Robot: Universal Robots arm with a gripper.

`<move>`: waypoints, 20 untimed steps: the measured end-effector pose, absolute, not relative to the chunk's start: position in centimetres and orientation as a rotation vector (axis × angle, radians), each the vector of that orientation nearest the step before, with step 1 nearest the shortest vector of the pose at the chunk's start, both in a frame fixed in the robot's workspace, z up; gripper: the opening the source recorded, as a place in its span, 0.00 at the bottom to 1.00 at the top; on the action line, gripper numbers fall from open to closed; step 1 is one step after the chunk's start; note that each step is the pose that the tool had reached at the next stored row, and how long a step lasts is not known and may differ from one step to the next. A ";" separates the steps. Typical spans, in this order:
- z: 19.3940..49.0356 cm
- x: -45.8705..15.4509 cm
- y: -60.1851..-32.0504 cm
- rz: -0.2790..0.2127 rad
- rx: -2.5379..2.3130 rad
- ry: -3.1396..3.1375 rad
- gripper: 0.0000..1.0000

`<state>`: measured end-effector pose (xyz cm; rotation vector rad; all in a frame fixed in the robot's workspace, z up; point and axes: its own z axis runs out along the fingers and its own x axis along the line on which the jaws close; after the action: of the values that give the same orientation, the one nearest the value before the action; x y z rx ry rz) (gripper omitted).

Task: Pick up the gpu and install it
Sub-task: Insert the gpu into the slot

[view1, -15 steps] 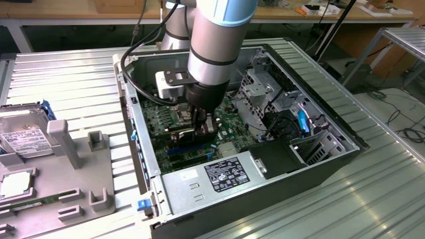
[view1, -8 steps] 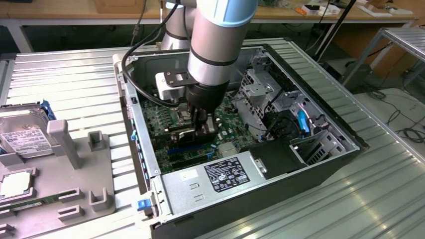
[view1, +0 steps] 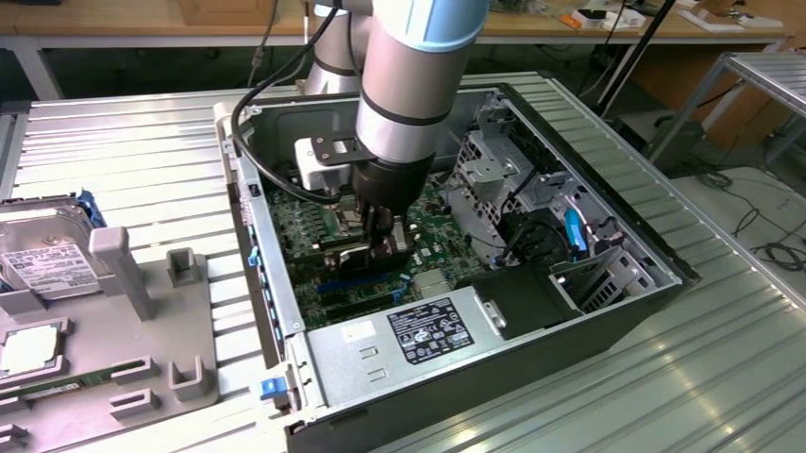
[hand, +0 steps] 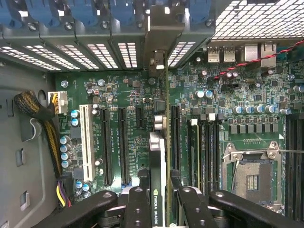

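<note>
Hand (hand: 159, 192) is partly closed, with both fingers (hand: 137, 202) clamped on the gpu (hand: 158, 152). I see the card edge-on, standing upright between the pads, with an NVIDIA Quadro label facing the wrist camera. In the exterior view the hand (view1: 377, 241) is down inside the open computer case (view1: 629, 264), low over the motherboard (hand: 137, 95).

The gpu runs lengthwise toward the rear wall of the case. Its far end meets the open bracket bay (hand: 159, 42) among the vented slot covers (hand: 102, 54). It lies between two long black expansion slots (hand: 122, 142) (hand: 175, 137). I cannot tell whether its bottom edge is seated in a slot or just above one.

Room is tight. The memory slots (hand: 204, 152) are just beside the card on one side, with the CPU socket (hand: 251, 175) beyond them. The white slot (hand: 87, 142) and a yellow-black cable bundle (hand: 40, 114) are farther off on the other side. Blue latches (hand: 85, 12) line the rear edge. In the exterior view the drive cage (view1: 492, 179) stands near the arm, and the power supply (view1: 403, 330) closes off the near end of the case.

The case lies on its side on a ribbed metal tabletop (view1: 139, 142). On the exterior view's left, close beside the case, a grey fixture tray (view1: 126, 274) carries a hard drive (view1: 38, 255). A wooden workbench (view1: 151, 38) runs behind.
</note>
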<state>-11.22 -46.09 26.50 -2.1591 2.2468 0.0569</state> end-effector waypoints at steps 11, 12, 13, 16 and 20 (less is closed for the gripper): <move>26.2 -11.3 -46.1 0.057 -2.154 2.252 0.27; 26.2 -11.3 -46.1 0.057 -2.154 2.252 0.27; 26.3 -11.2 -46.1 0.057 -2.154 2.252 0.27; 26.5 -11.2 -46.1 0.057 -2.154 2.252 0.27; 26.5 -11.3 -46.2 0.057 -2.154 2.252 0.27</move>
<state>-11.25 -46.19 26.50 -2.1540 2.2520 0.0567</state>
